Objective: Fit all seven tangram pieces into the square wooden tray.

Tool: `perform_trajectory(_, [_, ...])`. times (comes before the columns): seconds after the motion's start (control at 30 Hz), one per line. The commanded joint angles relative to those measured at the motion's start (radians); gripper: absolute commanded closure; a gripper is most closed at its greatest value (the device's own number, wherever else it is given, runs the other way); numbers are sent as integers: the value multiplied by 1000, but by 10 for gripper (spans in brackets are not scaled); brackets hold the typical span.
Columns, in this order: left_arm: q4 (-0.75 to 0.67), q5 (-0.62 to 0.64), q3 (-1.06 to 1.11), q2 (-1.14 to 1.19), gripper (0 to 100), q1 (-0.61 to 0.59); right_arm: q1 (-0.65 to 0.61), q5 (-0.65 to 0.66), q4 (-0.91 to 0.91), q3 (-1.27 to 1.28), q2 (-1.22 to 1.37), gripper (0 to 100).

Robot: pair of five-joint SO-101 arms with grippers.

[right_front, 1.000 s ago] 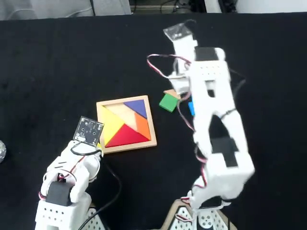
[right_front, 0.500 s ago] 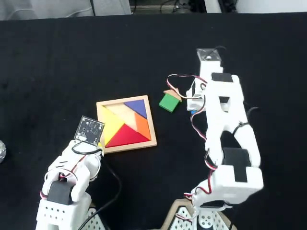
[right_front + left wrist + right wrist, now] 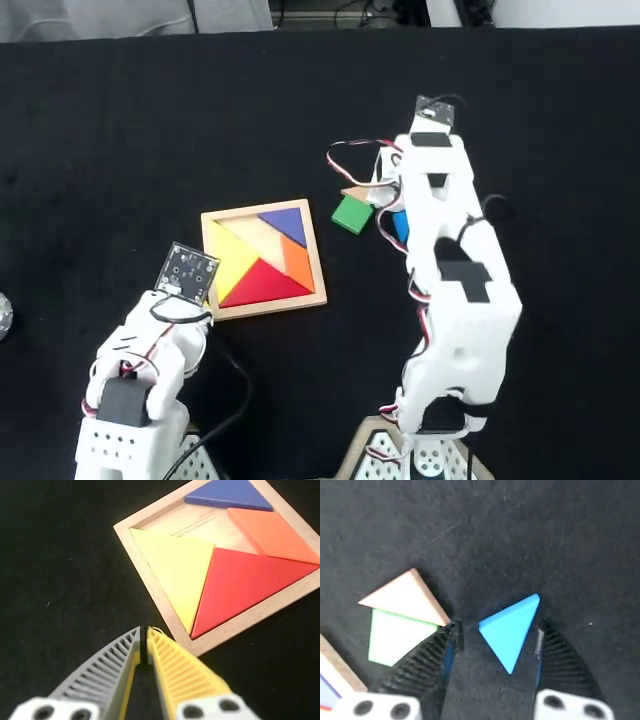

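The square wooden tray (image 3: 314,262) (image 3: 150,515) lies mid-table holding yellow (image 3: 175,567), red (image 3: 245,585), orange (image 3: 270,532) and dark blue (image 3: 230,492) pieces, with bare wood between them. To its right lie a green square (image 3: 351,214) (image 3: 395,635), a tan triangle (image 3: 356,193) (image 3: 405,597) and a light blue triangle (image 3: 400,226) (image 3: 511,627). My right gripper (image 3: 495,632) is open, its fingers either side of the light blue triangle. My left gripper (image 3: 145,637) is shut and empty, just off the tray's near corner.
Black cloth covers the table (image 3: 150,130). The right arm (image 3: 450,270) stretches over the area right of the loose pieces. The left arm (image 3: 150,370) sits at the front left. A small round object (image 3: 3,315) lies at the left edge.
The right arm swung and came down over the loose pieces, its gripper now straddling the light blue triangle. The left arm and the tray have not moved.
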Motion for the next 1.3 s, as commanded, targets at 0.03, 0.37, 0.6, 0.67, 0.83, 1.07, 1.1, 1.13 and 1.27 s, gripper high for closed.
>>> perform_trajectory(0.03, [-18,-5,-4,-6,970,-12,31,-9,23,-102,33,759])
perform_trajectory(0.37, [-18,-5,-2,-6,970,-13,57,-3,25,-124,71,857])
perform_trajectory(0.6, [-18,-5,-2,-6,970,-13,55,-2,63,-127,67,857])
perform_trajectory(0.67, [-18,-5,-2,-6,970,-13,57,15,63,-127,67,861])
perform_trajectory(0.83, [-18,-5,-2,-6,970,-13,48,210,66,-148,62,883])
perform_trajectory(1.07, [-18,-6,-2,-6,970,-15,-28,786,212,-240,-21,917])
perform_trajectory(1.1, [-18,-5,-2,-6,970,-16,-38,822,235,-257,-36,917])
perform_trajectory(1.13, [-18,-5,-2,-6,970,-18,-44,844,252,-274,-48,917])
perform_trajectory(1.27, [-18,-5,-2,-6,970,-18,-41,885,299,-298,-76,913])
